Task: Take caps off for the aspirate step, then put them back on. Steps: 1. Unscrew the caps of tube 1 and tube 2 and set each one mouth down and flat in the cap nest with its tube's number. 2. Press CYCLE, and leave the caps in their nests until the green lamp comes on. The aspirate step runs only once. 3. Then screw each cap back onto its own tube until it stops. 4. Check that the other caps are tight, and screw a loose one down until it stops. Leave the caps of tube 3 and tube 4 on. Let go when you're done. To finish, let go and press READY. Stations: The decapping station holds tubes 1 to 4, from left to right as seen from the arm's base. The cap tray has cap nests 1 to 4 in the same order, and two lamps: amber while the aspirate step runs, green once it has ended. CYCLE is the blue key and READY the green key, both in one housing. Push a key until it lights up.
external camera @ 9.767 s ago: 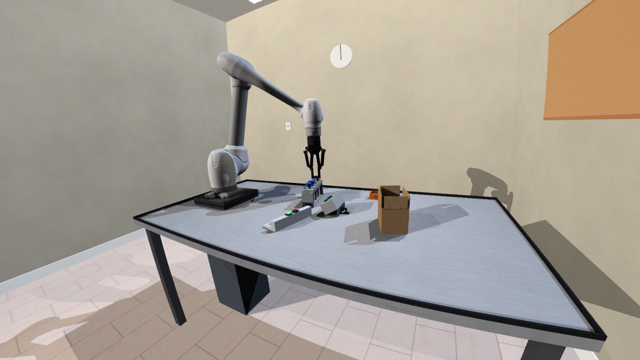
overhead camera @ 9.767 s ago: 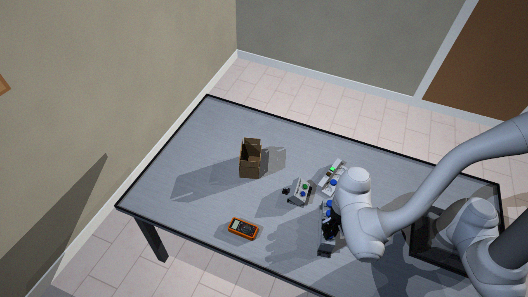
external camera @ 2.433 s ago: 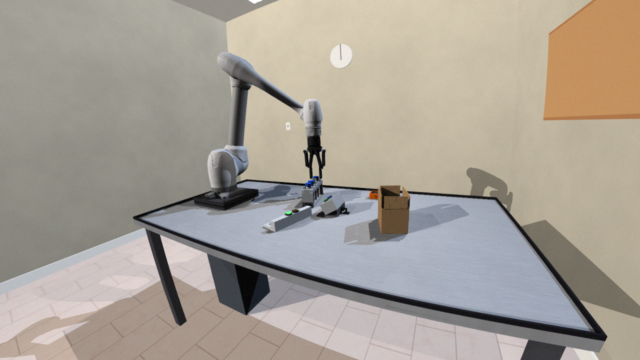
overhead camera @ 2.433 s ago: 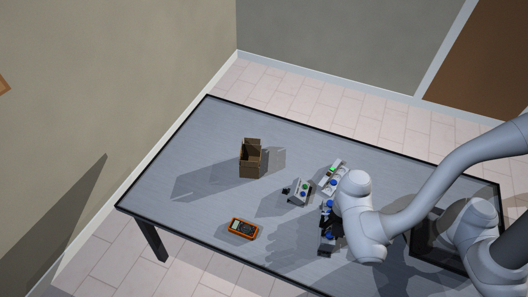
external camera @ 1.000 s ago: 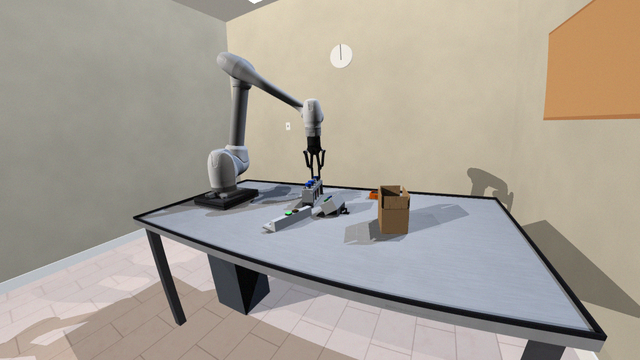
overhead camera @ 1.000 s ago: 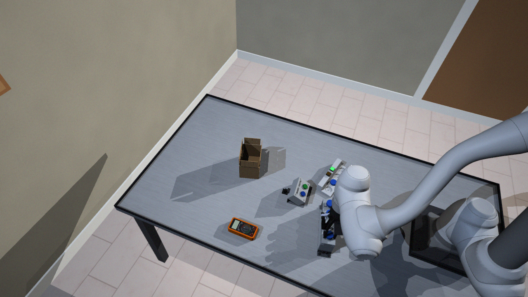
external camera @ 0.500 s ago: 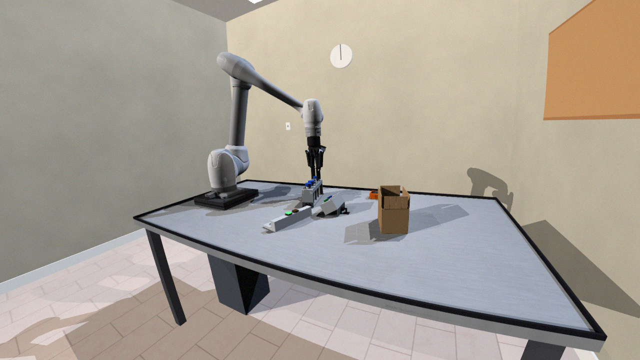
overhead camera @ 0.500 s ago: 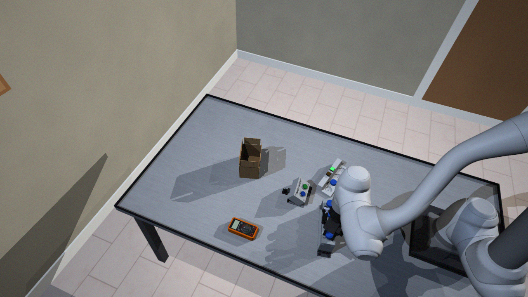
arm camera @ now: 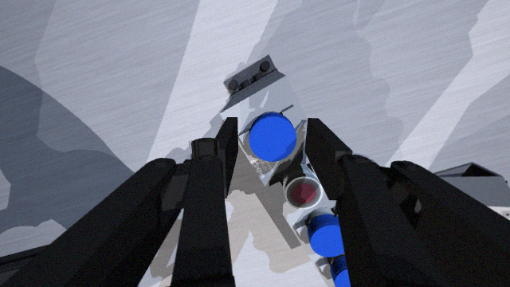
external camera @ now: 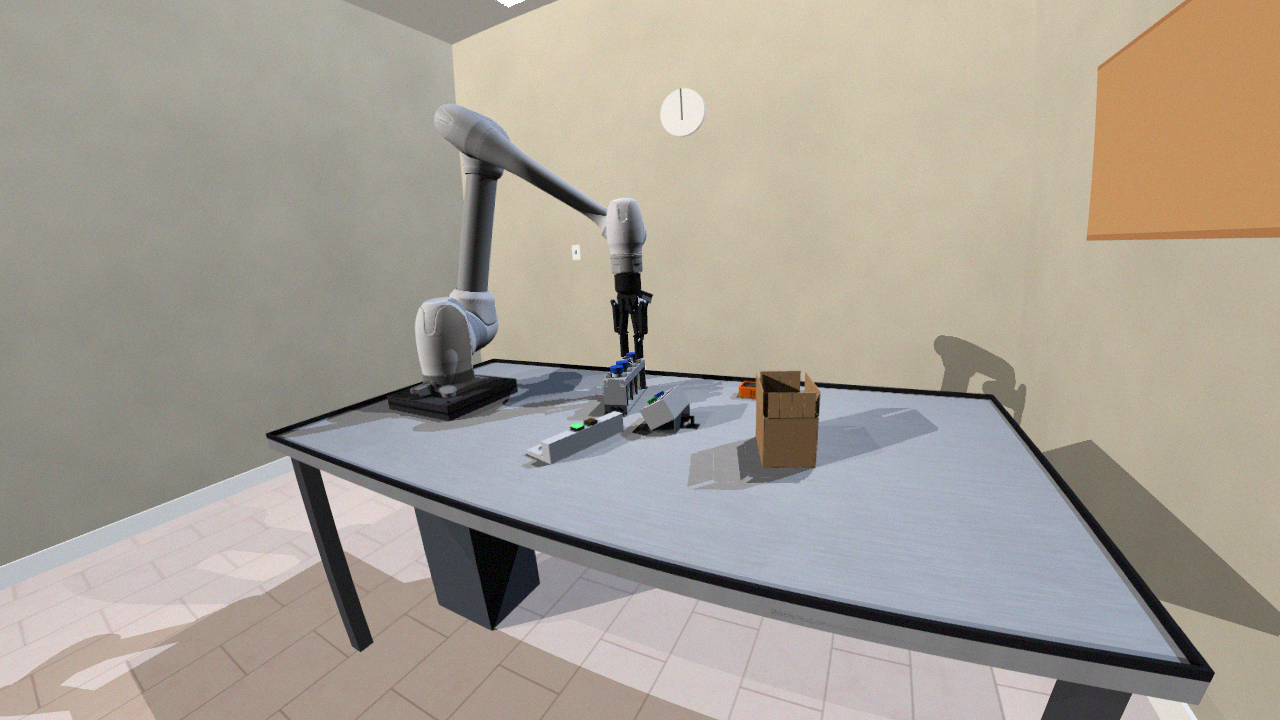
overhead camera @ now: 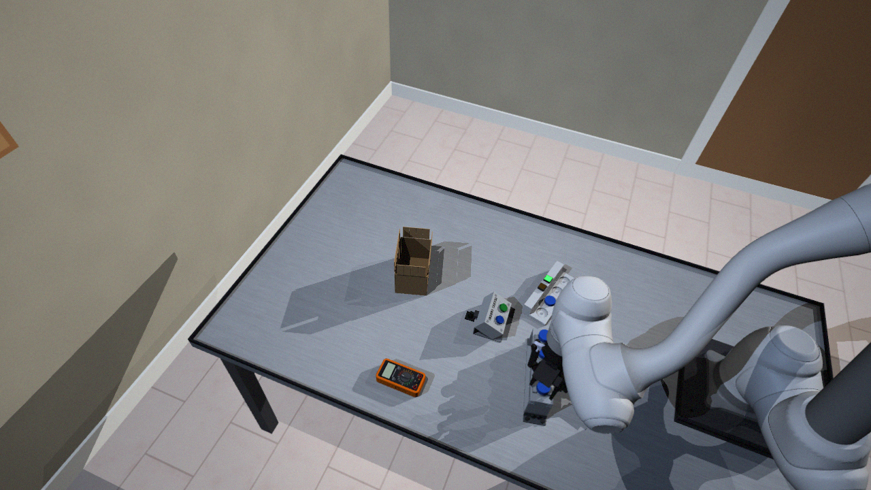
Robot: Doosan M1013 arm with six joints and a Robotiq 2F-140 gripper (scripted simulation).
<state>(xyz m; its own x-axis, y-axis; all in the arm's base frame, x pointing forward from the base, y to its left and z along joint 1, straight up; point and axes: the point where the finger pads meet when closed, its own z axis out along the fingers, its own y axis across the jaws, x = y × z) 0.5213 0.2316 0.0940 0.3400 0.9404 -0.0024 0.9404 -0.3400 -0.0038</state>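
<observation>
While spread either side of the blue cap (arm camera: pixel 272 136) and pinching nothing, lift the fingers straight up, with no sideways drag on the thread. Looks round, flat-topped, bright blue, seated square on the end tube of the decapping station (overhead camera: pixel 534 409) on the tabletop (overhead camera: pixel 341 243). Just right: open tube (arm camera: pixel 304 193), red inside, wanting its own cap.

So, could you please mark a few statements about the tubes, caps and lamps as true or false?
1. The gripper is open, with gaps either side of the blue cap. True.
2. The neighbouring tube is capped. False: it is open, red inside.
3. The green lamp is lit. True.
4. The cardboard box lies on its side. False: it stands upright, open-topped.
5. The cap tray holds no cap. False: one tray cap sits there.
</observation>
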